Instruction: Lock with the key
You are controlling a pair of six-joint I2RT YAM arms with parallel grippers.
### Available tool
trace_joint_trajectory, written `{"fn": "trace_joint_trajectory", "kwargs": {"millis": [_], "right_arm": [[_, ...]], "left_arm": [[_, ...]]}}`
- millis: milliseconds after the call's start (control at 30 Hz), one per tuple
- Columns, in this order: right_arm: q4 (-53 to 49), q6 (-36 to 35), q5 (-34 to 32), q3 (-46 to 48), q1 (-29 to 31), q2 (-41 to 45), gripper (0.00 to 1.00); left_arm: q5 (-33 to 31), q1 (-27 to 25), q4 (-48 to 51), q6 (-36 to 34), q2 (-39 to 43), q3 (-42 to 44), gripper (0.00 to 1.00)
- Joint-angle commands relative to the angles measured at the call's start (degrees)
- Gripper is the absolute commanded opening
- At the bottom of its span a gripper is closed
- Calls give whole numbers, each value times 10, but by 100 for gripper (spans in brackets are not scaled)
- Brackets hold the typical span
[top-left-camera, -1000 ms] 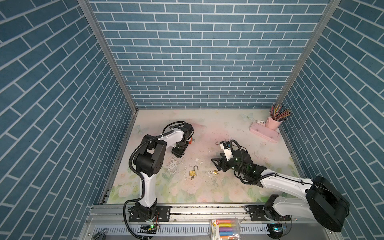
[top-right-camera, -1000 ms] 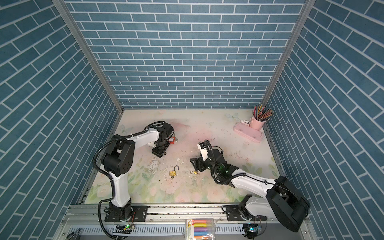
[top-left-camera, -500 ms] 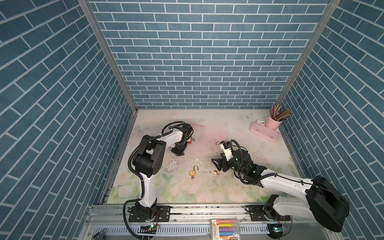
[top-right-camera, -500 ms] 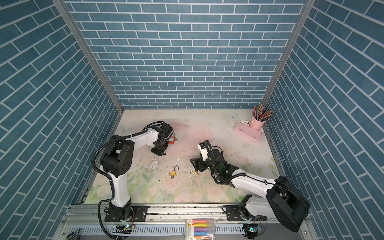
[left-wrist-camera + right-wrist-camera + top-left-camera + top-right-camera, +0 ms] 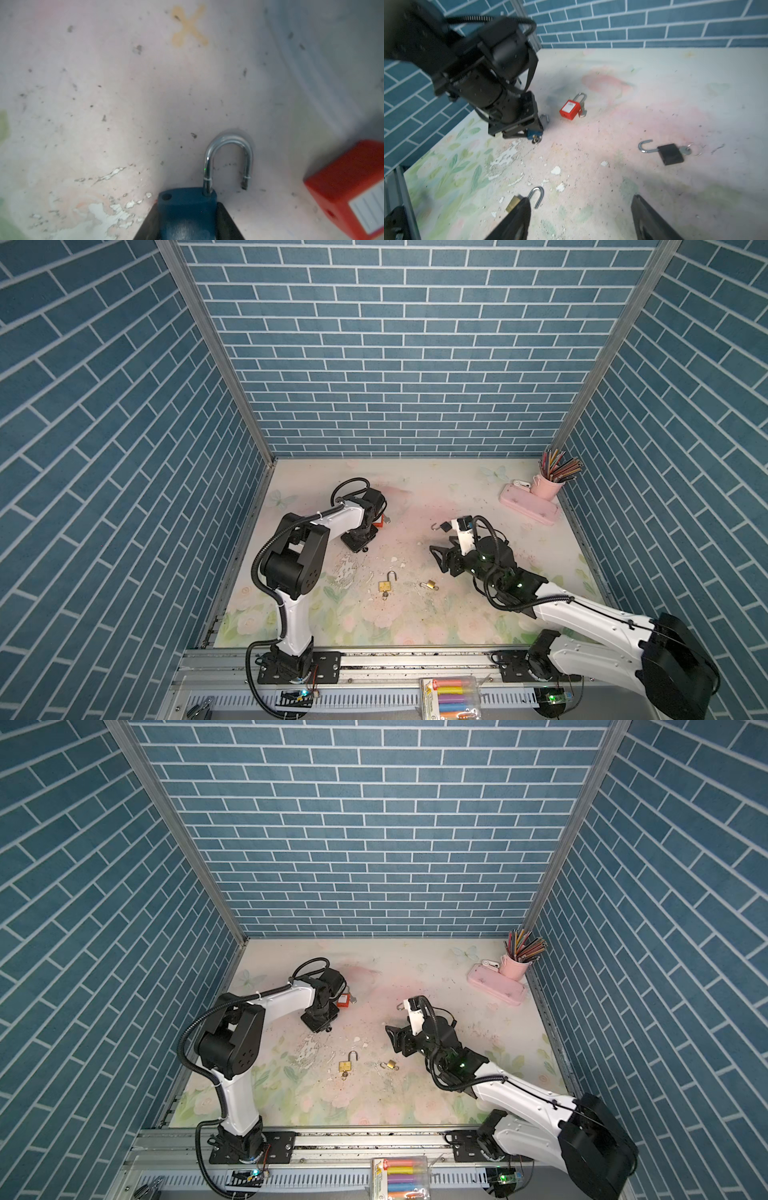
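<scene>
The left gripper [image 5: 527,131] is pinching the blue padlock [image 5: 186,209] with its loop [image 5: 228,145] open, and the wide, empty right gripper [image 5: 580,205] is probably needing to push that loop shut.

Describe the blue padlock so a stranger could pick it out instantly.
On the left half of the floral mat, find the left hand. It grips the blue padlock, beside a red padlock. No other lock here has a blue body, and none else is held.
</scene>
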State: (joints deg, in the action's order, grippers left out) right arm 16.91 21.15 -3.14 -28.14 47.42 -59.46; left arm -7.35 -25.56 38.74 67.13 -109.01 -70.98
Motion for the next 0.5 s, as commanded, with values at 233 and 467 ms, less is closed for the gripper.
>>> {"fn": "trace_joint_trajectory", "kwargs": {"millis": [233, 467], "right_arm": [[-99, 11, -68, -56, -30, 81, 77], [-188, 14, 37, -115, -81, 107, 77]], "left_arm": [[117, -18, -278, -366, 238, 177, 5], [209, -29, -295, -562, 289, 164, 4]]}}
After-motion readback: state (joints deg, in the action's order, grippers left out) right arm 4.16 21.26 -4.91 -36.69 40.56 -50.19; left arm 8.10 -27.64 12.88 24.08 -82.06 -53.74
